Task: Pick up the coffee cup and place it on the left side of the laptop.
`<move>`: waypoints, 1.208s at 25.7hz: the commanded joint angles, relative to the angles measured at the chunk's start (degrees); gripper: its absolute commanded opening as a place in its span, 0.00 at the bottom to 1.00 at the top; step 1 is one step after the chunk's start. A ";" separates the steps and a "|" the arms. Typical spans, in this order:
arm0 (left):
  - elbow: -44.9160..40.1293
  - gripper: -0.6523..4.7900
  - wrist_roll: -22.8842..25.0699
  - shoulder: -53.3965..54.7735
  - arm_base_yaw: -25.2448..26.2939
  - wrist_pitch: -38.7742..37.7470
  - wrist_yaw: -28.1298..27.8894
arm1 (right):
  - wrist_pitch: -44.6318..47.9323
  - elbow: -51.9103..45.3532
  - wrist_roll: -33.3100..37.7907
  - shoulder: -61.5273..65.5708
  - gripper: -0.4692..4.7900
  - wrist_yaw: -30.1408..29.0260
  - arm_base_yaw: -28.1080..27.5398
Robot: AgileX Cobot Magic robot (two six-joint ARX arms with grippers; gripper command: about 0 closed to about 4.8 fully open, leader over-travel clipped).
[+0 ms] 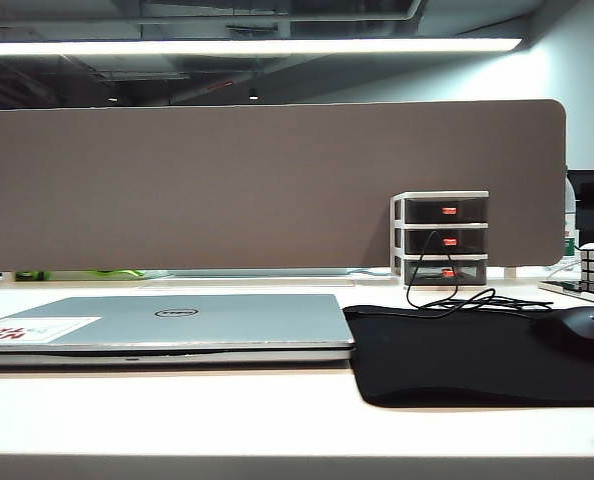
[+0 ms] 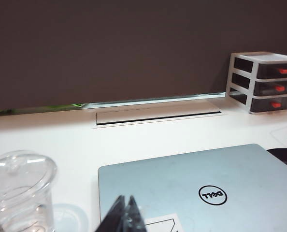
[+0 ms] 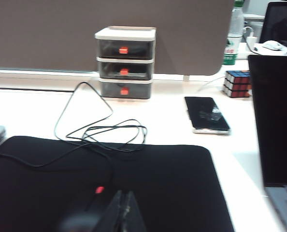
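The coffee cup (image 2: 18,193), clear plastic with a clear lid, stands on the white desk in the left wrist view, close beside the closed silver Dell laptop (image 2: 192,183). My left gripper (image 2: 125,199) is shut and empty, hovering over the laptop's lid near its sticker, apart from the cup. In the exterior view the laptop (image 1: 177,320) lies at the left of the desk; the cup and both arms are out of that view. My right gripper (image 3: 124,192) is shut and empty above the black mouse pad (image 3: 134,183).
The black mouse pad (image 1: 477,350) with a mouse (image 1: 587,325) and a loose cable (image 3: 105,130) lies right of the laptop. A small drawer unit (image 1: 440,238) stands by the brown partition (image 1: 267,180). A phone (image 3: 206,114), a puzzle cube (image 3: 237,83) and an open laptop (image 3: 276,121) sit further right.
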 commanded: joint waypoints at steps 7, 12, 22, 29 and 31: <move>0.00 0.11 1.64 0.02 -1.88 -5.88 -12.20 | 1.36 -0.28 -0.70 -0.11 0.09 1.57 0.00; 0.00 0.11 1.70 0.02 -1.86 -6.21 -15.12 | 1.36 -0.28 -0.68 -0.11 0.09 1.55 0.00; 0.09 0.11 2.01 0.02 -1.88 -2.01 -11.43 | -0.39 -0.28 -0.63 -0.11 0.09 -5.29 0.00; 0.09 0.11 2.01 0.02 -1.88 -2.45 -11.32 | -0.76 -0.28 -0.66 -0.11 0.09 -5.27 0.00; 0.09 0.11 2.01 0.02 -1.88 -2.78 -11.32 | -0.76 -0.28 -0.66 -0.11 0.09 -5.27 -0.02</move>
